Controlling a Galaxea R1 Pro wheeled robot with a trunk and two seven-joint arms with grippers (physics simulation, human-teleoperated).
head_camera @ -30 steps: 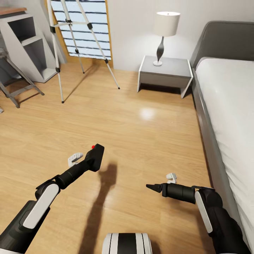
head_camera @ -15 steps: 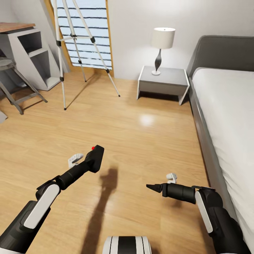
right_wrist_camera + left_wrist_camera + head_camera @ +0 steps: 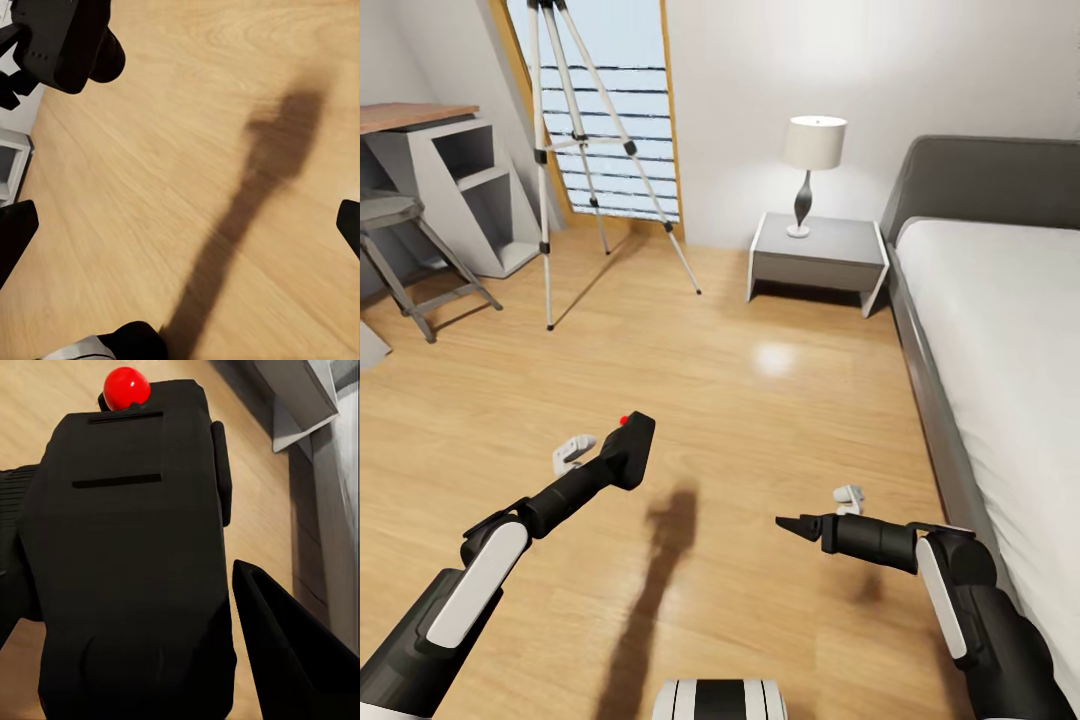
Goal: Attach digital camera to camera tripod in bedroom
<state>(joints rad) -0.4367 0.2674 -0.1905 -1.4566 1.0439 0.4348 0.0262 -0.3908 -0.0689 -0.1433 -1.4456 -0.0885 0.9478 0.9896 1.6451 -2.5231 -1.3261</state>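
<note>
1. Wood floor [image 3: 760, 400], pale and glossy, runs across the whole bedroom, with a long dark shadow [image 3: 660, 560] on it between the two arms
2. White bed [image 3: 1010, 340] with a grey frame and headboard stands along the robot's right side
3. Grey desk [image 3: 450, 190] with open shelves and a wooden top stands at the far left, a folding stool [image 3: 410, 250] just beside it
4. Silver tripod [image 3: 575, 150] stands upright on the floor at the far left, in front of a tall slatted window [image 3: 610, 120] and well apart from both arms; its head is cut off by the top edge of the head view
5. Grey bedside table [image 3: 818, 252] sits against the far wall between tripod and bed, carrying a lamp [image 3: 812, 160] with a white shade
6. Left gripper [image 3: 622, 458] is closed around the black camera [image 3: 632, 448], held above the floor in front of the robot; the left wrist view shows the camera body [image 3: 135, 555] close up, its red dot [image 3: 126, 387] on top and one dark finger [image 3: 292, 652] alongside it
7. Right gripper [image 3: 792, 526] hovers over bare floor holding nothing; in the right wrist view its two fingertips [image 3: 15, 232] sit wide apart at opposite edges, with the camera [image 3: 64, 37] visible beyond
</note>
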